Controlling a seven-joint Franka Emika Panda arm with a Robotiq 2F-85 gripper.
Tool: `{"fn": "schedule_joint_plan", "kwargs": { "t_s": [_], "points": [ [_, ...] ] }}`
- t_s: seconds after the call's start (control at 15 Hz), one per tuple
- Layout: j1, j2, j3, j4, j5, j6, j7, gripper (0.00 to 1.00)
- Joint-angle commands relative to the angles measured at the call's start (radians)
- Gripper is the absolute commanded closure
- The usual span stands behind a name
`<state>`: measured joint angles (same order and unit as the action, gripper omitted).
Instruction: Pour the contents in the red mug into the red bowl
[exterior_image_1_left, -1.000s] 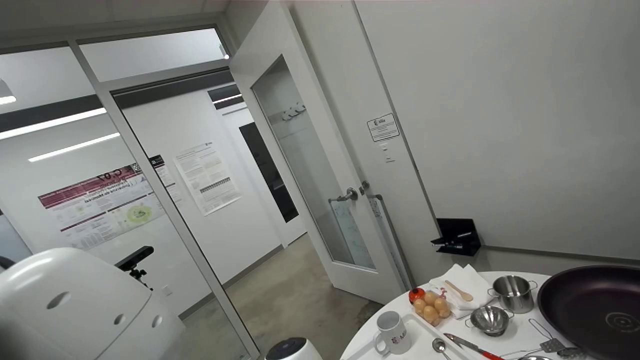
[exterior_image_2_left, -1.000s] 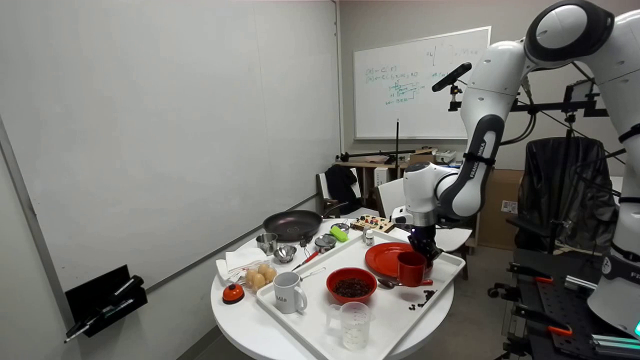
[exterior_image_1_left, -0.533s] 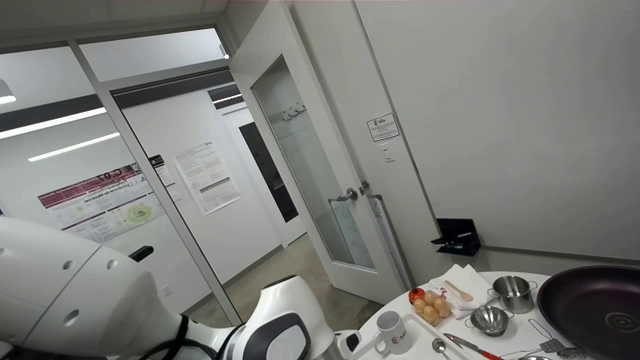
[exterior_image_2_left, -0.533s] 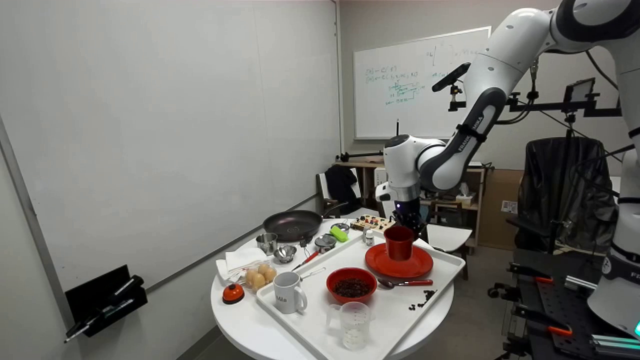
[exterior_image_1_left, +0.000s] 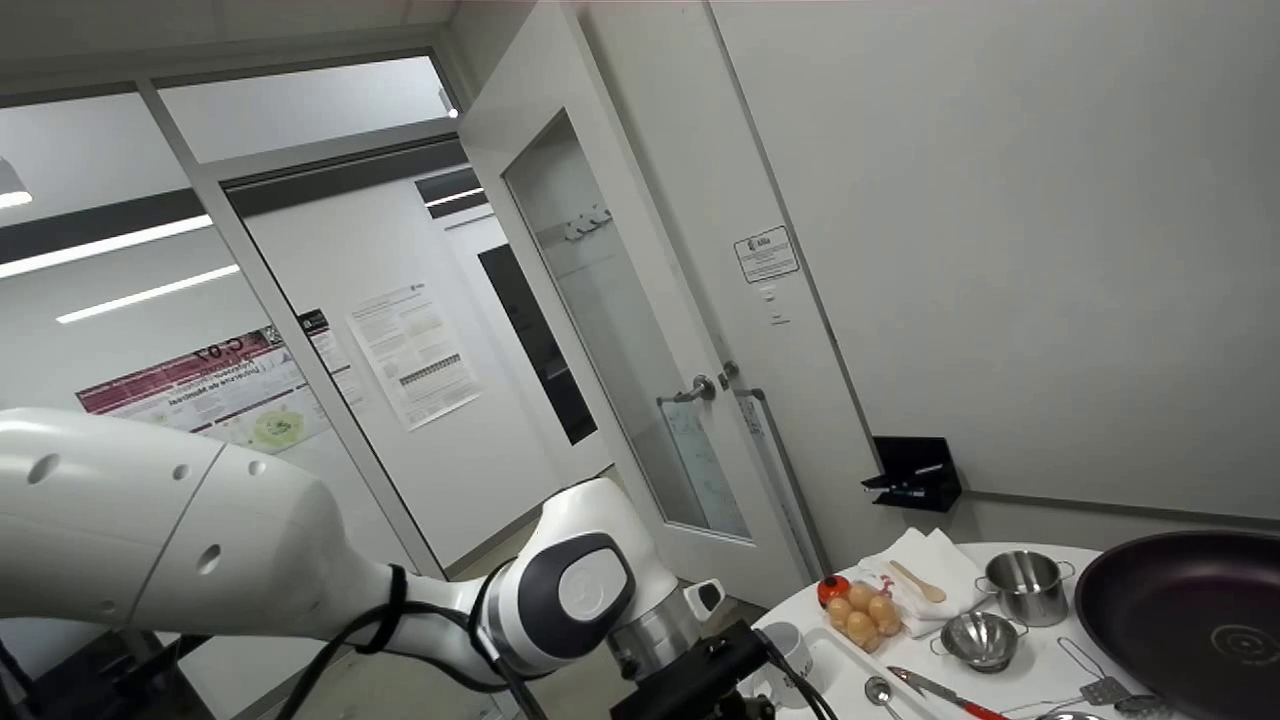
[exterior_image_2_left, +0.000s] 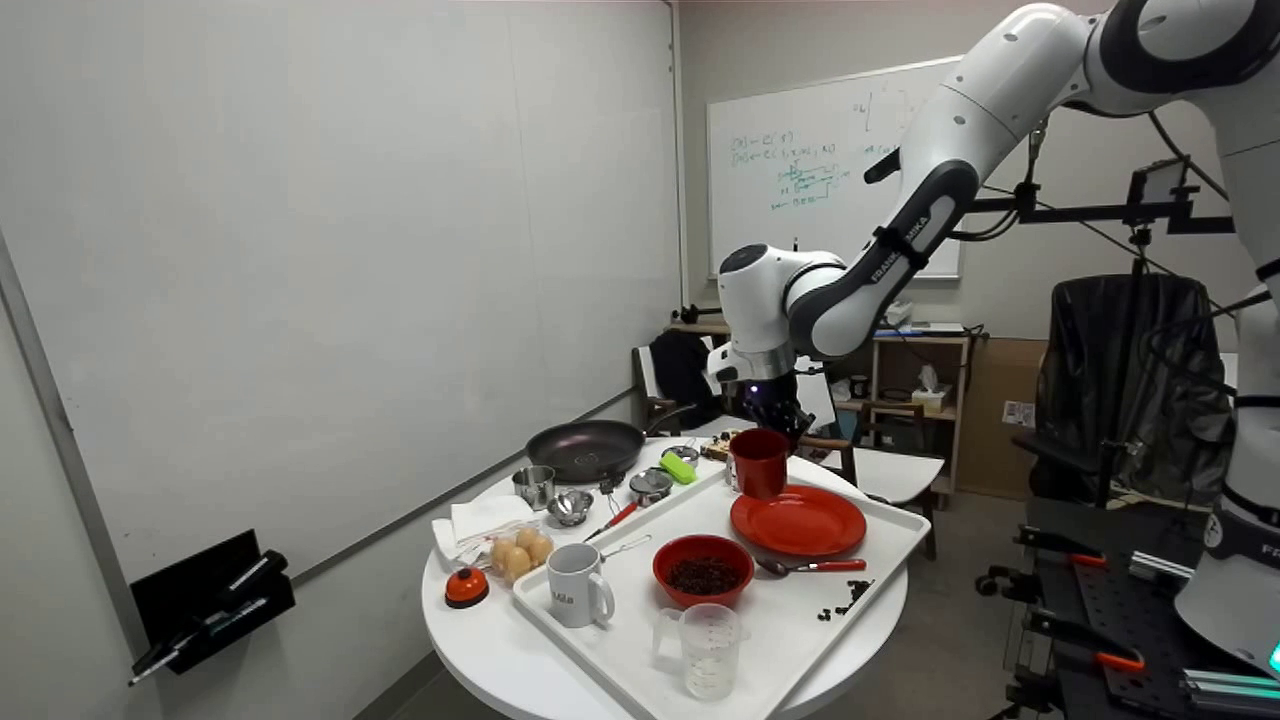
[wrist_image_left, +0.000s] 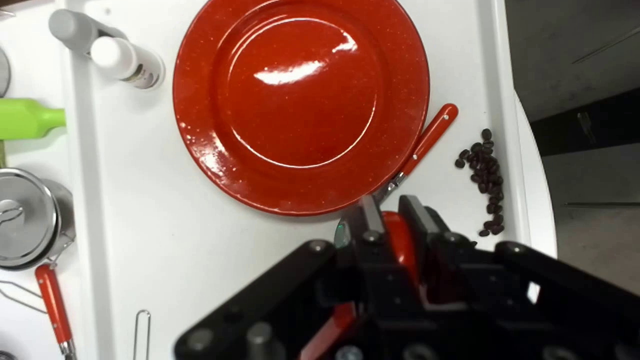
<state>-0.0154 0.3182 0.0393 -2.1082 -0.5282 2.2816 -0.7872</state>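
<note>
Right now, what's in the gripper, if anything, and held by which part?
The red mug, by what looks like its handle, pinched in the gripper in the wrist view.

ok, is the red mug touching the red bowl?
Apart: in an exterior view, bare white tray shows between the red mug and the red bowl.

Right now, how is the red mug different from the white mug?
The red mug is held up by the tool, while the white mug stands on the tray. The red mug shows no writing; the white mug has dark lettering on its side. Both have round, open tops.
</note>
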Motion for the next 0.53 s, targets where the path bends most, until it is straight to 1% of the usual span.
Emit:
{"fn": "schedule_joint_plan", "kwargs": {
  "t_s": [0.0,0.2,0.47],
  "points": [
    [0.022,0.090,0.001,0.140,0.015,-0.097,-0.037,0.96],
    [0.049,0.148,-0.007,0.220,-0.004,-0.187,0.002,0.96],
    [0.076,0.204,-0.009,0.292,-0.017,-0.276,0.043,0.96]
  ]
}}
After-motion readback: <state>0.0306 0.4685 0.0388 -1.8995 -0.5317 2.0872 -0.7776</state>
